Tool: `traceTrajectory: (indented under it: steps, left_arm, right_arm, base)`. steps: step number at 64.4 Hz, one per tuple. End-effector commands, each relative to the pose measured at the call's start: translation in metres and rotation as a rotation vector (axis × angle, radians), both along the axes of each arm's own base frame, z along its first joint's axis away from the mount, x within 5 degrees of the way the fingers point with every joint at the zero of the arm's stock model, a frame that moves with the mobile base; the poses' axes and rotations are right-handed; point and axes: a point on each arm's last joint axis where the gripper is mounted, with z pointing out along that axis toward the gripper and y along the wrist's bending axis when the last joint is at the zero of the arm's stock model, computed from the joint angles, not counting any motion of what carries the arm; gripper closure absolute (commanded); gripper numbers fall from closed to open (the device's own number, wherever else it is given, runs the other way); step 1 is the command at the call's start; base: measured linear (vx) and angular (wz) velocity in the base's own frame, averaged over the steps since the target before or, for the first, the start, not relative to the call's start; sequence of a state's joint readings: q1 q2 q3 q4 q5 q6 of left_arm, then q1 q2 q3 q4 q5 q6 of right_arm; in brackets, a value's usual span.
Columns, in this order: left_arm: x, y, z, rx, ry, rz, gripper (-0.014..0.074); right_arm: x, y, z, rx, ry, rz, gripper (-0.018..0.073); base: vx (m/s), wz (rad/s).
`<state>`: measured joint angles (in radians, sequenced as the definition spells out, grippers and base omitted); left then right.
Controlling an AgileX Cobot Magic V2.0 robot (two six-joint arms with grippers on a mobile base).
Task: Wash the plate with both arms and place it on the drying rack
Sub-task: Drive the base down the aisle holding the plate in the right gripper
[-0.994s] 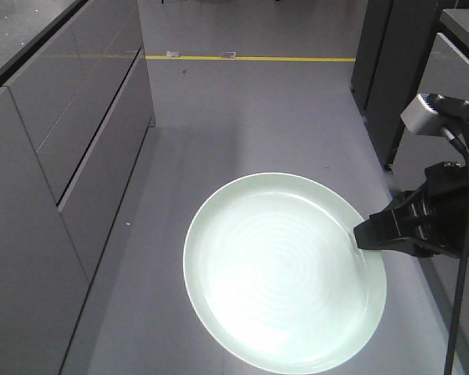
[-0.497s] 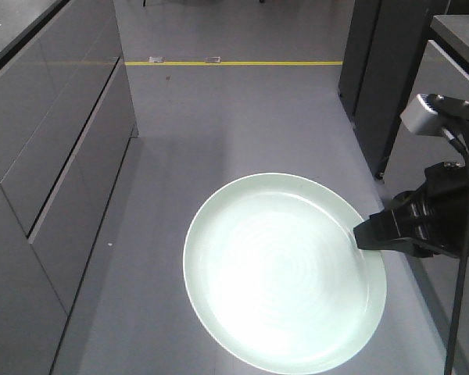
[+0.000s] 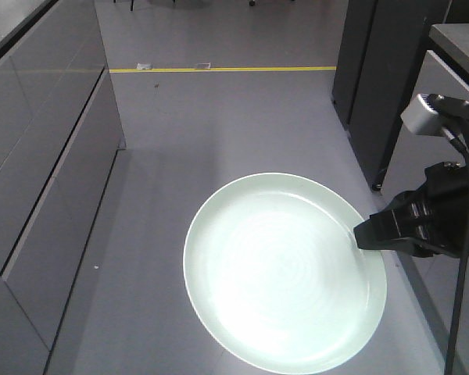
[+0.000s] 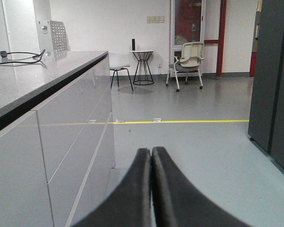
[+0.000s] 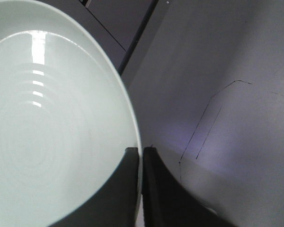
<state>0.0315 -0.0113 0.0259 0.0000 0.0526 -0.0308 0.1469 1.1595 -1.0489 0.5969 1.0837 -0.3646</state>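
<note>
Cabinets (image 3: 39, 180) and yellow line (image 3: 219, 69) come nearer as you roll, while your right gripper (image 3: 359, 233) stays pinched on the right rim of the plate (image 3: 281, 269), left gripper (image 4: 151, 151) pressed together, empty.

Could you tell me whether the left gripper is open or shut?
Shut and empty: the left gripper shows both black fingers pressed together with nothing between.

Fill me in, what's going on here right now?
The right gripper holds the pale green plate by its right rim, face up, above the grey floor of an aisle between cabinets. The left gripper is shut on nothing and points down the aisle. Nowhere to wash or dry the plate is in view, so neither step looks started.
</note>
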Motion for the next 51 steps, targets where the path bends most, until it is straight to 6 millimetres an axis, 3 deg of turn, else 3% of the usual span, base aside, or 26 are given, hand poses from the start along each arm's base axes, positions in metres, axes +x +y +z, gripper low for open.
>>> traceTrajectory:
  steps: [1, 51]
  left_arm:
    - [-0.0035, -0.0002, 0.0183, -0.009, -0.121, -0.003, 0.0603]
    - [-0.0035, -0.0002, 0.0183, -0.009, -0.121, -0.003, 0.0603]
  right_arm:
    - [-0.0016, 0.0019, 0.0148, 0.049, -0.068, -0.01, 0.0564]
    - [-0.0016, 0.0019, 0.0148, 0.049, -0.068, -0.01, 0.0564]
  base:
    - [0.21, -0.02]
    - [0.19, -0.03]
